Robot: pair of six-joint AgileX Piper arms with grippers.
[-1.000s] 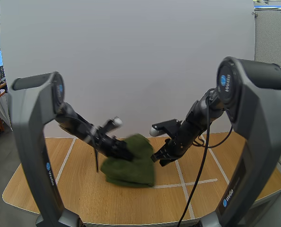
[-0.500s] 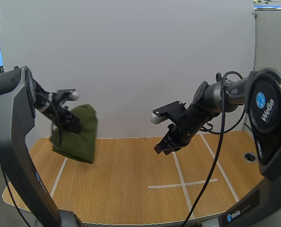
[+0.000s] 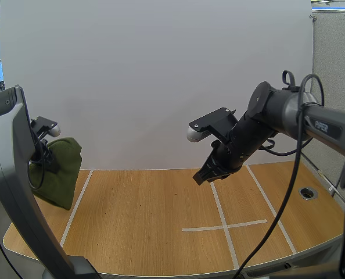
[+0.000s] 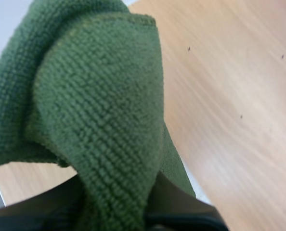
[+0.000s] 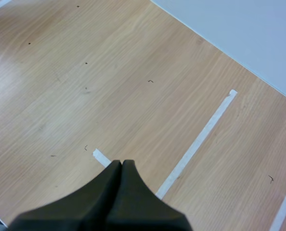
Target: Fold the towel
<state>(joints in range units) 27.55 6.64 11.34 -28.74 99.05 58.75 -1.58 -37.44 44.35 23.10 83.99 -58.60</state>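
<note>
Over the desk's (image 3: 149, 226) left edge, the left gripper (image 3: 46, 158) holds the bunched green towel (image 3: 59, 174) lifted off the desk; its fingers (image 4: 186, 214) clamp the cloth between them; above the desk's middle, the right gripper (image 3: 202, 176) hovers over white tape lines (image 3: 226, 225), fingers pressed together on nothing

A single word can be read: "PiPER", the maker's model name. It is printed in white letters along the grey link of the right arm (image 3: 313, 116) in the high view, near that view's right edge and well back along the arm from the right gripper (image 3: 200, 178).
</note>
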